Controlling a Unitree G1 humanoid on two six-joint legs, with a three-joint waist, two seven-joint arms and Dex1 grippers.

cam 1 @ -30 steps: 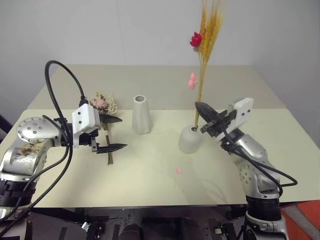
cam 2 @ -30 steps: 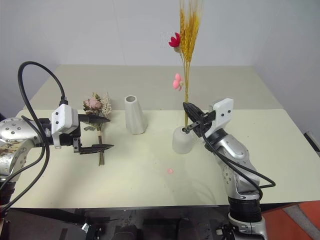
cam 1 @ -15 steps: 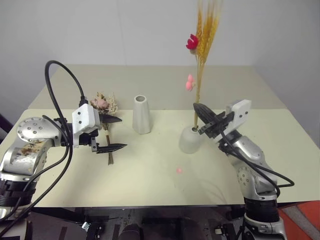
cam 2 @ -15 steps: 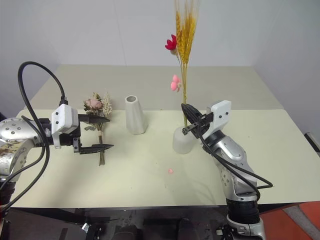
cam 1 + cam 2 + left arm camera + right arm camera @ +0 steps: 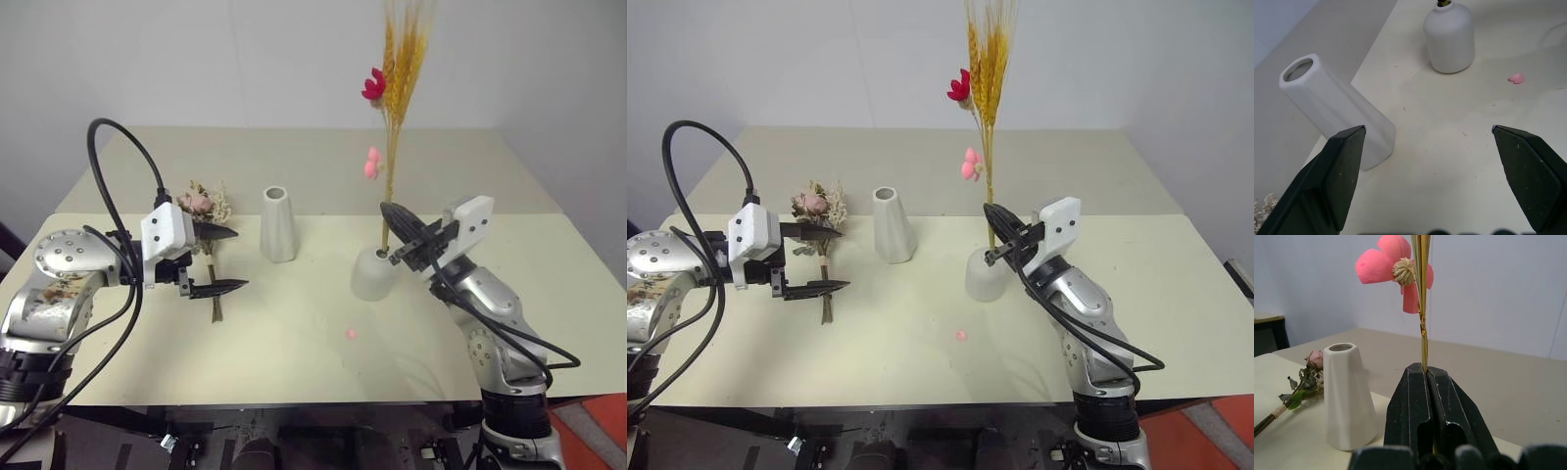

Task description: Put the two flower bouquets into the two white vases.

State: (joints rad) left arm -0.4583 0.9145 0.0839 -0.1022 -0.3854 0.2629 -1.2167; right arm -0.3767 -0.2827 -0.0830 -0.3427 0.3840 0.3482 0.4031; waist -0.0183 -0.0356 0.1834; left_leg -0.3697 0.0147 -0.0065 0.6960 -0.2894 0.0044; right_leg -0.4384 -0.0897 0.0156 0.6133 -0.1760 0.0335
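The right gripper has its jaws clamped on the wheat bouquet, stems already in the squat vase just below; release only once it stands plumb. The left gripper jaws gape above the rose bouquet, beside the tall vase, on a pale worktop against a white wall.

Wheat bunch cut off by top edge in both head views; tips out of frame. Stem foot hidden inside squat vase; depth cannot tell. Squat vase right side partly covered by right gripper. Dried bunch partly masked by left gripper fingers. Tall vase base partly hidden behind finger in left wrist view.
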